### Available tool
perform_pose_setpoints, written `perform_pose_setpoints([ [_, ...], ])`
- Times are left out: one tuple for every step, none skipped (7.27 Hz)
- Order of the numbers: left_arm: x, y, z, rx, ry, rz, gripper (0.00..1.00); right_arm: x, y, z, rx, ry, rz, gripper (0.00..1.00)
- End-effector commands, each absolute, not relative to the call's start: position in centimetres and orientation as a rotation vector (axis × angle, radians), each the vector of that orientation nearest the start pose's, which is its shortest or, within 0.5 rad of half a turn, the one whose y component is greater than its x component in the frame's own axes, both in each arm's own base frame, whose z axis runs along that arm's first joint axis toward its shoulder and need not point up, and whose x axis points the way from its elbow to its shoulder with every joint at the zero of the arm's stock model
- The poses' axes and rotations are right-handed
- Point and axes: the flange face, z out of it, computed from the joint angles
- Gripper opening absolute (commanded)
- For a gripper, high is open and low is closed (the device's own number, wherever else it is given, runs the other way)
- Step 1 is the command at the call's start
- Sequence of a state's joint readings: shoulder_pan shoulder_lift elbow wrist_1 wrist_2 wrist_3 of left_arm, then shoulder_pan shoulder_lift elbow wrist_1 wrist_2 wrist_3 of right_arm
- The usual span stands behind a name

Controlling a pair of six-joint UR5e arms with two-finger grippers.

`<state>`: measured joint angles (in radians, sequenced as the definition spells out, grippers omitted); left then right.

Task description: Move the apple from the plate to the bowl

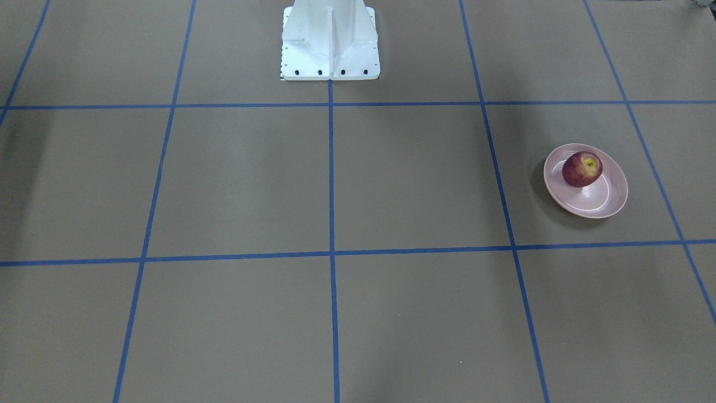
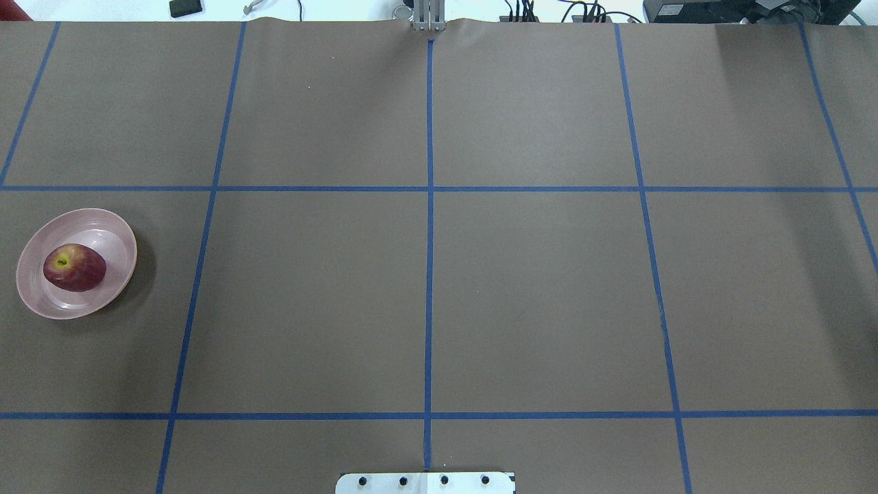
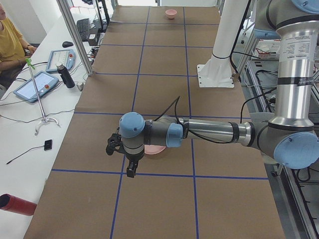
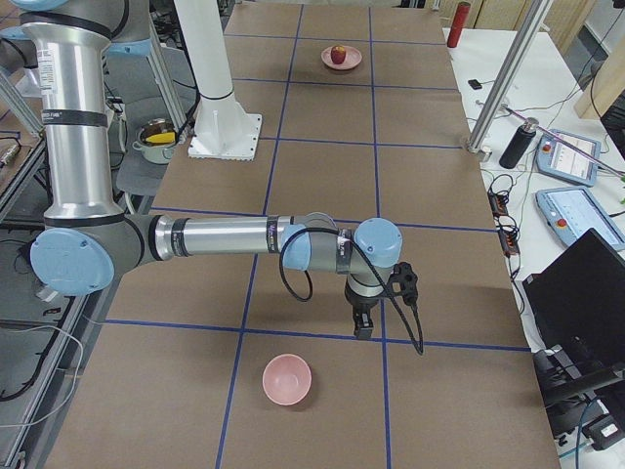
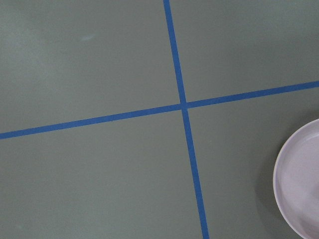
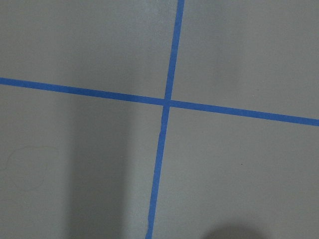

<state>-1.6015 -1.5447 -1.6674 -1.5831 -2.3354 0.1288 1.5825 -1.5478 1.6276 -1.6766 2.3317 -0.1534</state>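
Note:
The dark-red apple [image 1: 582, 169] lies in the wide pale-pink plate [image 1: 601, 201] on my left side of the table; both also show in the overhead view, apple [image 2: 74, 267] on plate [image 2: 113, 237]. The small deep pink bowl [image 4: 287, 379] stands empty at my right end, out of both central views. My left gripper [image 3: 130, 171] hangs above the table beside the plate [image 3: 155, 149], and the arm hides the apple there. My right gripper [image 4: 362, 327] hangs above the table a little beyond the bowl. I cannot tell if either is open. The left wrist view shows only the plate's rim [image 5: 299, 184].
The white robot pedestal [image 1: 330, 45] stands at the table's middle edge. Blue tape lines [image 2: 429, 206] grid the brown table. An operator [image 3: 10, 45], tablets, a dark bottle [image 3: 65, 75] and a red cylinder [image 3: 17, 204] are on the side bench.

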Motion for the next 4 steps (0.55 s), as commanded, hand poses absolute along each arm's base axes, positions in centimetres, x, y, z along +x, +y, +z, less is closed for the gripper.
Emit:
perform_pose_setpoints([
  [-7.93,-48.34,62.15,0.144,0.755,0.127,0.98,7.00,-49.78,63.08,0.038,-0.761,-0.126,1.00],
  [-7.92,-48.35,61.92,0.147,0.756,0.128,0.98,7.00,-49.78,63.08,0.038,-0.761,-0.126,1.00],
  [-7.82,-48.36,61.74,0.151,0.770,0.130,0.98,7.07,-49.62,63.31,0.035,-0.761,-0.124,1.00],
  [-7.69,-48.35,61.68,0.150,0.788,0.130,0.98,7.08,-49.47,63.47,0.033,-0.760,-0.126,1.00],
])
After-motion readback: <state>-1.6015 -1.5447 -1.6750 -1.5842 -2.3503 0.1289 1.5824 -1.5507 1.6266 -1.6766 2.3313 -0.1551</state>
